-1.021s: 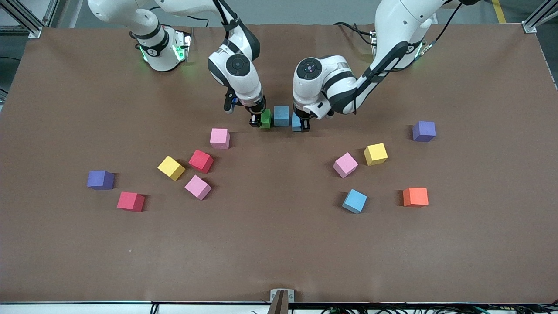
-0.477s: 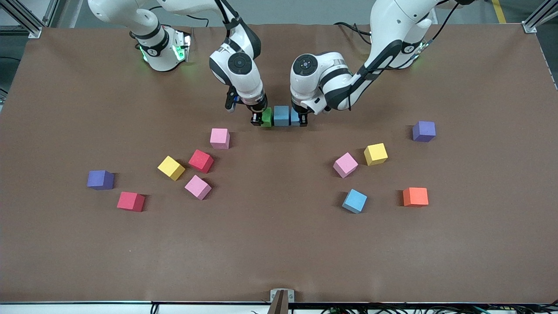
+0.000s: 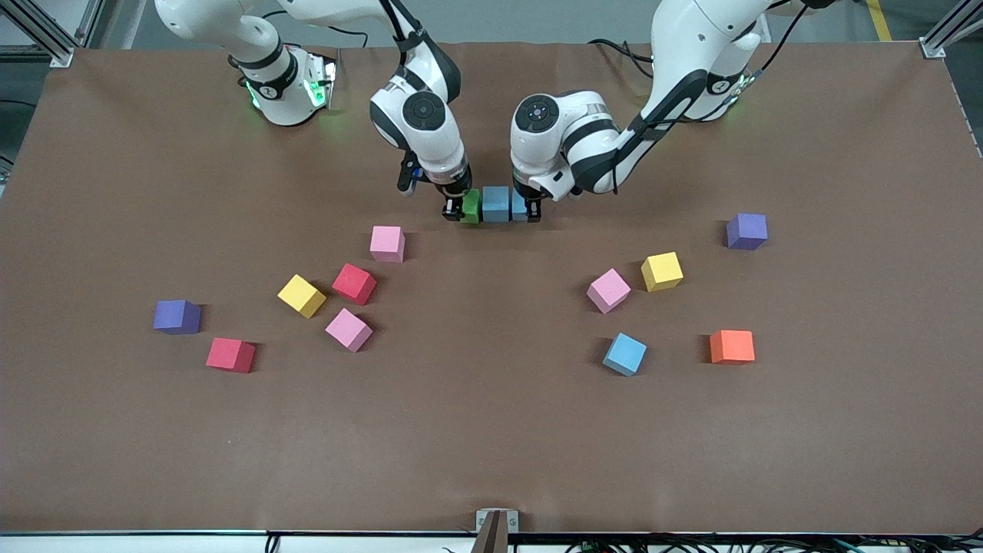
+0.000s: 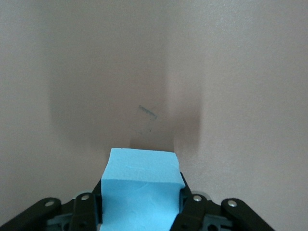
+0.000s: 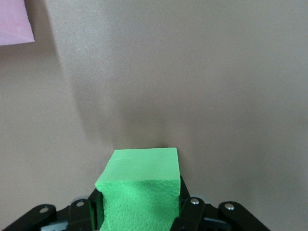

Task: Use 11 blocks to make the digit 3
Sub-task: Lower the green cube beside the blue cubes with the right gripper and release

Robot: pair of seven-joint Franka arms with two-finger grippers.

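You are looking down on a flat, matte brown table covering [image 3: 491, 430], slightly creased near its edges, with grey floor and aluminium frame posts [image 3: 46, 34] at the corners along the top.

Read across from the right arm's end. A small matte purple foam cube [image 3: 177, 316] sits apart, with a red cube [image 3: 230, 355] just nearer the camera. Next comes a loose cluster: a yellow cube [image 3: 301, 296], a second red cube [image 3: 354, 283], a pink cube [image 3: 348, 329] and, farther from the camera, another pink cube [image 3: 387, 243]. All have sharp edges and a finely grained surface.

At the middle, three cubes stand in a narrowly spaced row. The right gripper [image 3: 459, 213] pinches the green foam cube [image 3: 470, 206] between its black fingers [image 5: 190, 211], resting it on the covering. The light blue cube [image 3: 496, 203] is in the centre. The left gripper [image 3: 528, 211] clamps the second light blue cube [image 4: 140, 192] at the row's other end.

Toward the left arm's end lie a pink cube [image 3: 608, 290], a third light blue cube [image 3: 624, 353] nearer the camera, a yellow cube [image 3: 661, 271], an orange cube [image 3: 731, 346] and a second purple cube [image 3: 746, 231], all apart from one another.
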